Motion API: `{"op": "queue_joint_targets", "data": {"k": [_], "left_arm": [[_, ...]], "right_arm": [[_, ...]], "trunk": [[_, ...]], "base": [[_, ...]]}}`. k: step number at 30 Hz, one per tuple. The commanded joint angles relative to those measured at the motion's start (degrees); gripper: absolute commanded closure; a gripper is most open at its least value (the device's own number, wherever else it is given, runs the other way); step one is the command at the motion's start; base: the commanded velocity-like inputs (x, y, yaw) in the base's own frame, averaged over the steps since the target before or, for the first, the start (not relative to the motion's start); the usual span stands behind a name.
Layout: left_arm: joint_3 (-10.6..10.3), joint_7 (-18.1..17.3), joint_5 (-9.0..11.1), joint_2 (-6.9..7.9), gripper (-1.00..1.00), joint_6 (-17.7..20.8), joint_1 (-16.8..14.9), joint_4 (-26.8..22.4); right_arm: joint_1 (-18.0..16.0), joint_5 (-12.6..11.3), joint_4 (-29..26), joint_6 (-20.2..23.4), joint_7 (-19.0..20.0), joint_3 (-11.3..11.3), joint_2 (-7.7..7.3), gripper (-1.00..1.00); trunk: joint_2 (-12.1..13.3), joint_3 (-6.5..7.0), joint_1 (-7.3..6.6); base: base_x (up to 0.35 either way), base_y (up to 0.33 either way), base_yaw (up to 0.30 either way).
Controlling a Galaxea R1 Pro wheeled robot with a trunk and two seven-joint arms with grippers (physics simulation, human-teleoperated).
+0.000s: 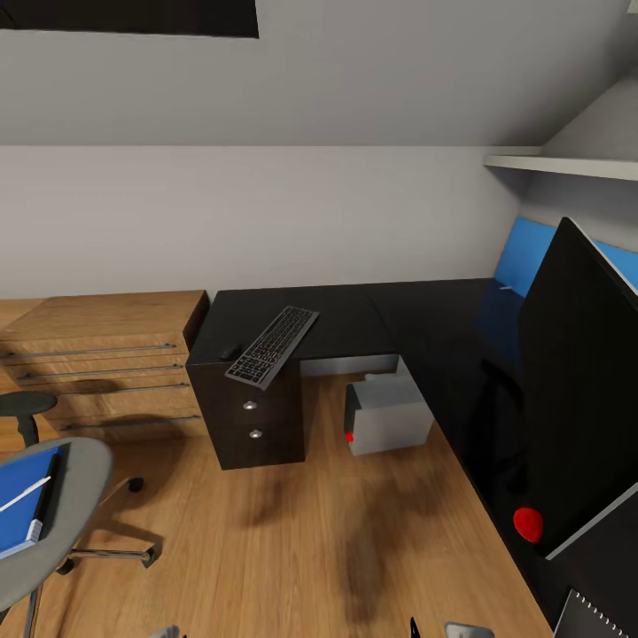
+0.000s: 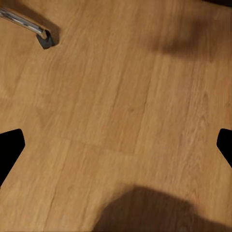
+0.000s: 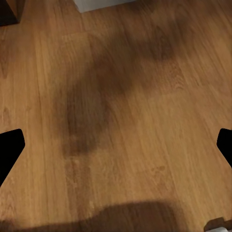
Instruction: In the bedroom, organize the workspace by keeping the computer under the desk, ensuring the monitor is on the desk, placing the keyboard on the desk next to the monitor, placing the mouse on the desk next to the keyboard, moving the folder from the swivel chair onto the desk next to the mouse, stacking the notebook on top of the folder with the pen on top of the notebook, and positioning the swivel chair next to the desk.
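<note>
- Keyboard (image 1: pixel 272 346), in the head view, is seen lying on the black tabletop (image 1: pixel 354 319) above the drawer unit, set at an angle with one end overhanging the front edge; a small black mouse (image 1: pixel 230 352) is seen just beside it.
- Under the tabletop, the light grey computer (image 1: pixel 388 415) is seen standing on the wooden floor (image 1: pixel 310 532), a red dot on its darker front.
- On the nearer wing of the tabletop, at the view's right, the large black monitor (image 1: pixel 580 381) is seen, with a red dot near its lower corner; the notebook (image 1: pixel 595 618) with pale binding dots is seen at the bottom right.
- At the lower left, the swivel chair (image 1: pixel 66 514) is seen well apart from the tabletop, with the blue folder (image 1: pixel 22 501) on its seat and the white pen (image 1: pixel 25 494) lying on the folder.
- A light wooden drawer chest (image 1: pixel 97 363) is placed beside the drawer unit.
- In the left wrist view, the left gripper (image 2: pixel 116 145) is held over bare floor with its fingers (image 2: pixel 9 150) spread wide; a chrome chair leg with a caster (image 2: pixel 44 38) is seen.
- In the right wrist view, the right gripper (image 3: pixel 116 145) is likewise held over floor, its fingers (image 3: pixel 9 147) spread wide and holding nothing.
</note>
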Motion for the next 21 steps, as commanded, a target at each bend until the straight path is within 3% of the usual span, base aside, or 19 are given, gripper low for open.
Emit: {"op": "queue_joint_targets", "data": {"k": [1, 9, 14, 21], "left_arm": [[0.13, -0.54, 0.52, -0.01, -1.00, -0.44, 0.06, 0.17], [0.13, -0.76, 0.34, -0.09, -1.00, -2.54, 4.69, 0.47], [0.13, -0.81, 0.26, -1.11, -1.00, -10.02, 7.16, 0.50], [0.13, -0.68, 0.28, -1.71, -1.00, -13.19, 7.79, 0.50]], "right_arm": [[-0.06, 0.60, 0.10, -0.20, -0.30, -0.37, -0.01, -1.00], [-0.06, 0.60, 0.08, -0.15, -0.30, -0.41, -0.33, -1.00], [-0.06, 0.60, 0.09, -0.12, -0.30, -0.45, -0.71, -1.00], [0.02, 0.60, 0.14, -0.13, -0.30, -0.46, -1.03, -1.00]], "trunk": [[-0.03, -0.05, 0.00], [-0.03, -0.05, 0.00], [-0.03, -0.05, 0.00], [-0.03, -0.05, 0.00]], "base": [[0.000, 0.000, 0.000], [0.000, 0.000, 0.000], [0.000, 0.000, 0.000], [0.000, 0.000, 0.000]]}}
